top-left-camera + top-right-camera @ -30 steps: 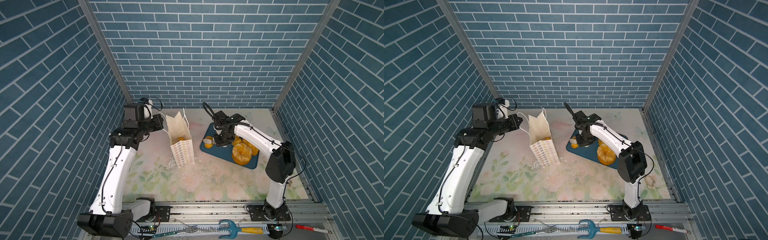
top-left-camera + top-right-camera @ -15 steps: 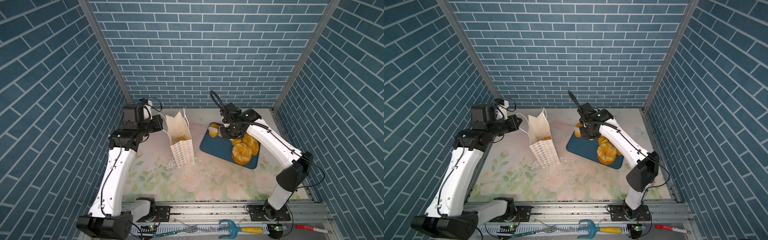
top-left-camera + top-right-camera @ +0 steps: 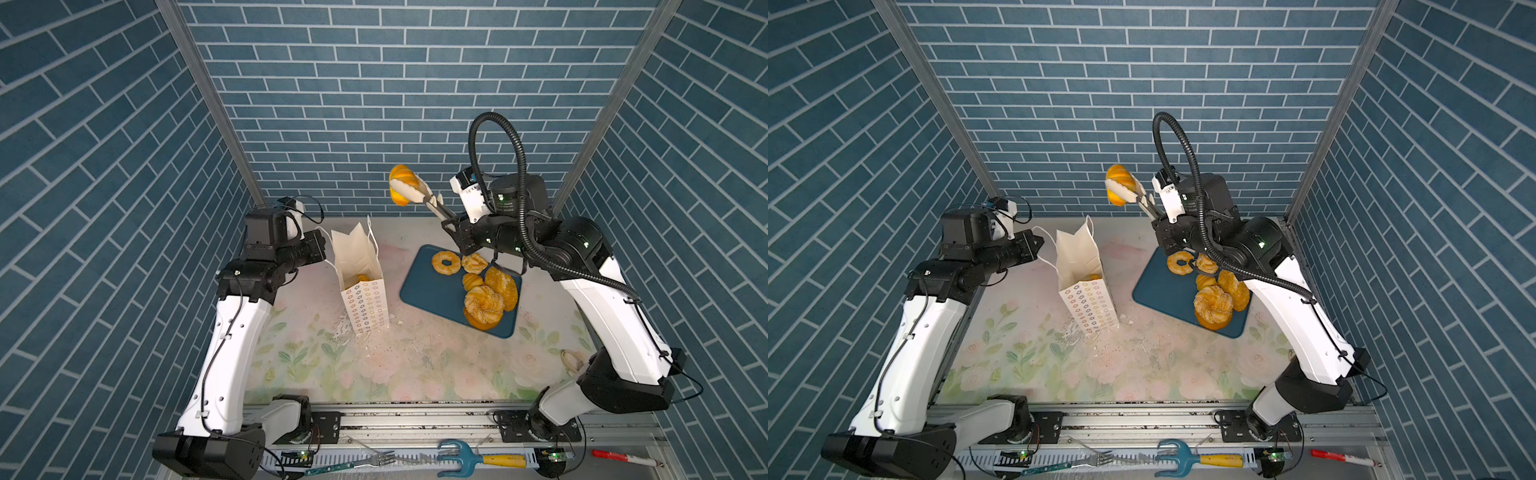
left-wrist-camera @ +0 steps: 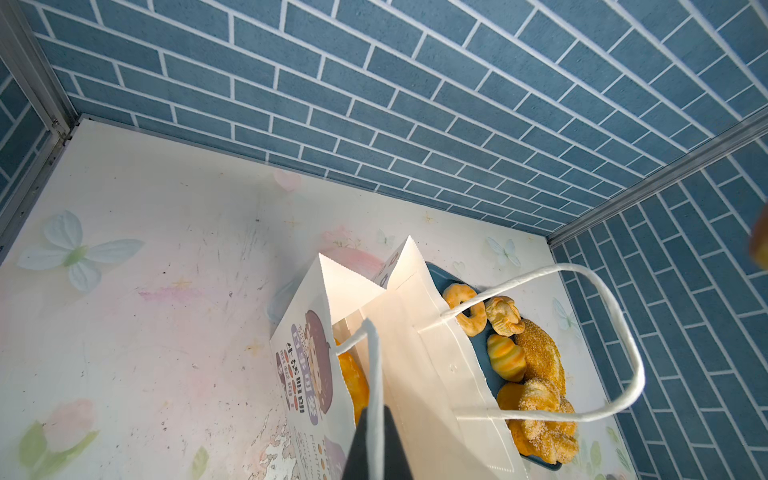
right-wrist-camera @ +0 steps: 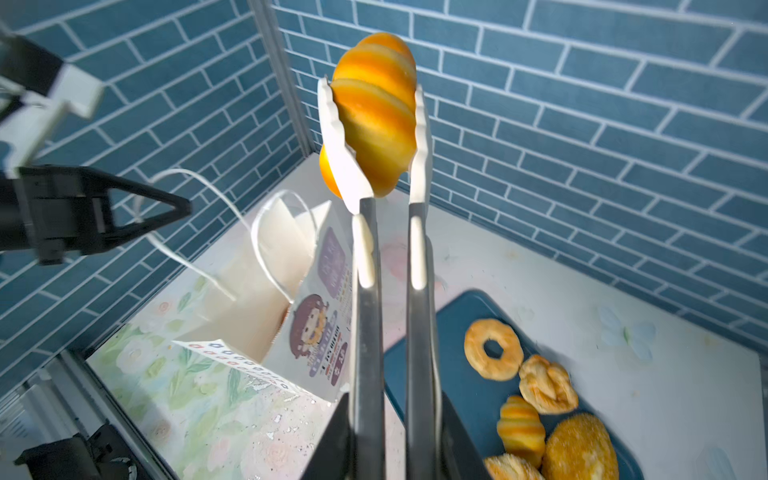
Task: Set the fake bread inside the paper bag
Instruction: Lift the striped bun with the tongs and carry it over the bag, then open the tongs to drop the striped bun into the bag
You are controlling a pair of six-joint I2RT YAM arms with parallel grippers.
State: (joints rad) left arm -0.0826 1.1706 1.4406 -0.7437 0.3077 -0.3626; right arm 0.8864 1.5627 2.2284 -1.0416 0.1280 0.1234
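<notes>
Tongs (image 5: 368,332) raised roll (image 5: 376,112), bag (image 5: 245,307) cartoon (image 5: 309,328) wrist-view only

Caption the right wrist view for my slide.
Tongs in the right tool hold a ridged roll aloft, with the open paper bag and blue tray of bread below.

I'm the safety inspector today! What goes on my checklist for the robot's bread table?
Surface: floral tabletop, scuffed, white flakes near the paper bag.
Job's things: paper bag upright and open, bread inside; ridged roll pinched in tongs, up in the air; ring doughnut and other pastries on blue tray.
Clutter: fork, blue rake, red marker on the front rail.
Grippers: left tool shut on the bag's cord handle; right tool shut on the tongs.
Cables: ribbed hose loops above the right arm; thin cable runs down the left arm.
Surroundings: brick walls on three sides.
</notes>
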